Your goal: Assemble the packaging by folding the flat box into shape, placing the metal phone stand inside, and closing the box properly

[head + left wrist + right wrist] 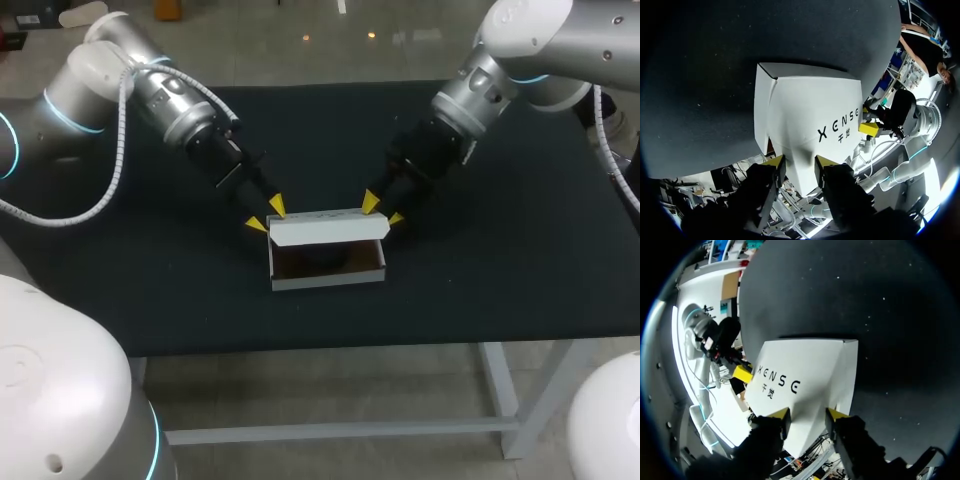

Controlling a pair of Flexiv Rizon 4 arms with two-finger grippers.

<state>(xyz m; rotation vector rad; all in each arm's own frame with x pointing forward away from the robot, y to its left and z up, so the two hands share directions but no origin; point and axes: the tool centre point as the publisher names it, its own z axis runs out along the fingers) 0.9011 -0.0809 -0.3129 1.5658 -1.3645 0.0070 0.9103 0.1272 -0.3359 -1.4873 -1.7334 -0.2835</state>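
A: Fingers of left gripper: narrow gap, straddling one back corner of the lid, not clearly pinching. Same for right gripper, other corner.
B: Where's the box?
A: Middle of the table, folded up, lid half down over the opening. Closing's what's left, I'd say: press down, tuck.
B: Stand inside?
A: There's a dark shape in there, can't confirm it's the phone stand. Tuck flap hidden, and contact at the fingertips hard to judge.

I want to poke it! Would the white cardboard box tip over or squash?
Probably squashes: the white cardboard box looks thin-walled, its lid standing half open. It likely slides rather than tips, sitting low and flat on the black table.
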